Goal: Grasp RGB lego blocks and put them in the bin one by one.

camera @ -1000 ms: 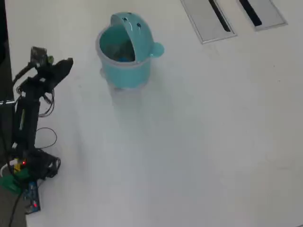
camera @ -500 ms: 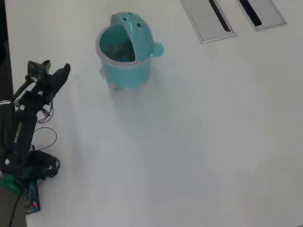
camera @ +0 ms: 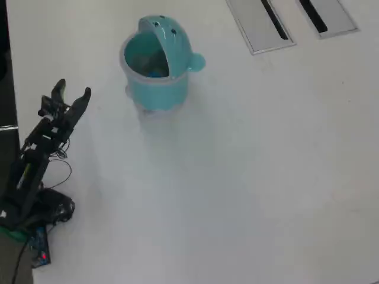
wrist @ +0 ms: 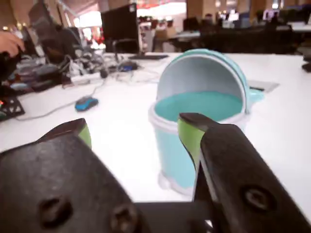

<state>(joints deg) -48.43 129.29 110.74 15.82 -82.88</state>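
The teal bin (camera: 155, 83) stands at the top middle of the table in the overhead view, its hooded lid tipped back and its mouth open. A dim bluish patch lies inside it. No lego blocks show on the table. My gripper (camera: 73, 90) is to the left of the bin and apart from it, open and holding nothing. In the wrist view the gripper (wrist: 135, 124) shows two green-padded fingers (wrist: 188, 133) spread wide. The bin (wrist: 204, 77) rises just beyond them, to the right.
Two flat grey slotted panels (camera: 260, 23) (camera: 328, 15) lie at the top right. The arm's base and cables (camera: 35, 207) sit at the table's left edge. A blue mouse (wrist: 86, 103), cables and a monitor (wrist: 119, 26) stand far behind in the wrist view.
The arm has drawn back toward its base, down and left from the bin. Its jaws now show spread apart from above.
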